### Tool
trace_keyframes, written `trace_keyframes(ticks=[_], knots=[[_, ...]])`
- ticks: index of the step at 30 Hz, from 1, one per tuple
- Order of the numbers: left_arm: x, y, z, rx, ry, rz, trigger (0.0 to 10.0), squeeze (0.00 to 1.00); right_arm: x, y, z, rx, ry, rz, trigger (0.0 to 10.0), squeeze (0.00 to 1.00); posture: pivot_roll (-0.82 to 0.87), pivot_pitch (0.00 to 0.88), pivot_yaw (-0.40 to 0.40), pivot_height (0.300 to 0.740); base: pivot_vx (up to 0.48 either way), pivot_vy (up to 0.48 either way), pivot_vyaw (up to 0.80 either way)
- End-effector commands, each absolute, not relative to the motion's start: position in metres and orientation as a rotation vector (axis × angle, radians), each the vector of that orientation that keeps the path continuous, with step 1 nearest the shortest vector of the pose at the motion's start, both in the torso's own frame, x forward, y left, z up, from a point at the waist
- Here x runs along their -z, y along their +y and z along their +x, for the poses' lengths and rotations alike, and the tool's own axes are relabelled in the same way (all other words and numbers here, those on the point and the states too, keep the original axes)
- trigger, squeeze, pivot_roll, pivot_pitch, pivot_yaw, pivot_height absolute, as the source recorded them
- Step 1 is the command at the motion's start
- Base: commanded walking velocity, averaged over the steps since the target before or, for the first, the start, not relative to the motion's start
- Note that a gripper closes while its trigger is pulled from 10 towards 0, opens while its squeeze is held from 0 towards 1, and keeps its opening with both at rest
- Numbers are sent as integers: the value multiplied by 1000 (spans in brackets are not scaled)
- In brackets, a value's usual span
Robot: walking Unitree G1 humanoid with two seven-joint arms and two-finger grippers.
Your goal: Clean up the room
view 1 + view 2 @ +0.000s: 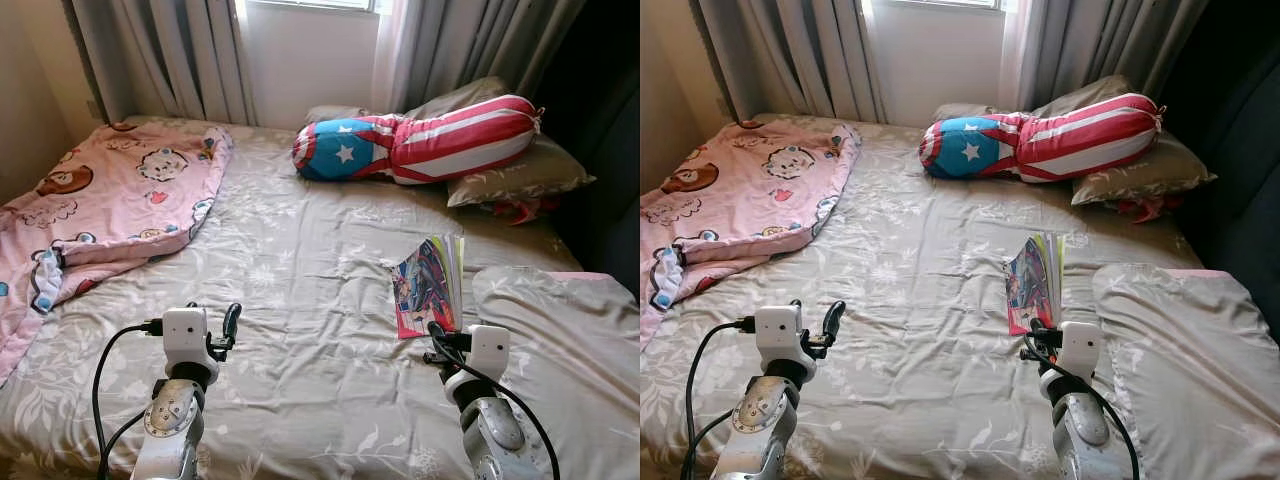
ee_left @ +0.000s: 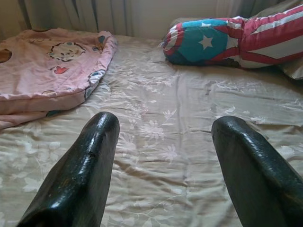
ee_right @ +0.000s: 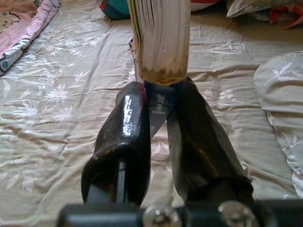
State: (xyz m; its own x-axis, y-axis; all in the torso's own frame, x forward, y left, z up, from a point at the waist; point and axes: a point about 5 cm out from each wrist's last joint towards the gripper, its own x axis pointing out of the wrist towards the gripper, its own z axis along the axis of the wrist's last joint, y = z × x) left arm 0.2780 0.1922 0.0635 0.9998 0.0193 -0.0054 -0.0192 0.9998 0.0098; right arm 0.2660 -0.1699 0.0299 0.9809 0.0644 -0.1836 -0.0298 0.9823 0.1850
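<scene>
A colourful comic book [image 1: 430, 282] stands up off the grey floral bed sheet [image 1: 300, 250] at the right. My right gripper [image 1: 437, 335] is shut on its lower edge. In the right wrist view the pages [image 3: 161, 38] rise straight out from between the two fingers [image 3: 125, 123]. My left gripper [image 1: 231, 322] hovers open just above the sheet at the front left, nothing between its fingers [image 2: 90, 156]. A pink cartoon blanket [image 1: 110, 200] lies crumpled over the bed's left side.
A stars-and-stripes bolster [image 1: 420, 140] lies across the head of the bed on grey pillows [image 1: 520, 172]. A folded grey blanket [image 1: 570, 340] lies at the front right, close to my right arm. Curtains [image 1: 170, 50] and a wall stand behind the bed.
</scene>
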Motion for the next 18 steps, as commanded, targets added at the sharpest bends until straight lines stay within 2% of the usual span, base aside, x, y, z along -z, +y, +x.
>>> trace_keyframes(ticks=[1, 9, 16, 18], knots=[[-65, 190, 280, -9, -5, 6, 10000, 0, -42, -173, 271, -37, 119, 176, 10000, 0, -6, 0, -81, 685, 0, 0, 0], [-65, 190, 280, -9, -7, 6, 10000, 0, -40, -171, 272, -49, 151, 147, 10000, 0, -6, 0, -82, 685, 0, 0, 0], [-66, 190, 279, -11, -7, 8, 10000, 0, -41, -170, 271, -47, 131, 156, 10000, 0, -5, 0, -83, 640, 0, 0, 0], [-66, 190, 278, -11, -7, 8, 10000, 0, -41, -171, 271, -39, 128, 163, 10000, 0, -5, 0, -82, 640, 0, 0, 0]])
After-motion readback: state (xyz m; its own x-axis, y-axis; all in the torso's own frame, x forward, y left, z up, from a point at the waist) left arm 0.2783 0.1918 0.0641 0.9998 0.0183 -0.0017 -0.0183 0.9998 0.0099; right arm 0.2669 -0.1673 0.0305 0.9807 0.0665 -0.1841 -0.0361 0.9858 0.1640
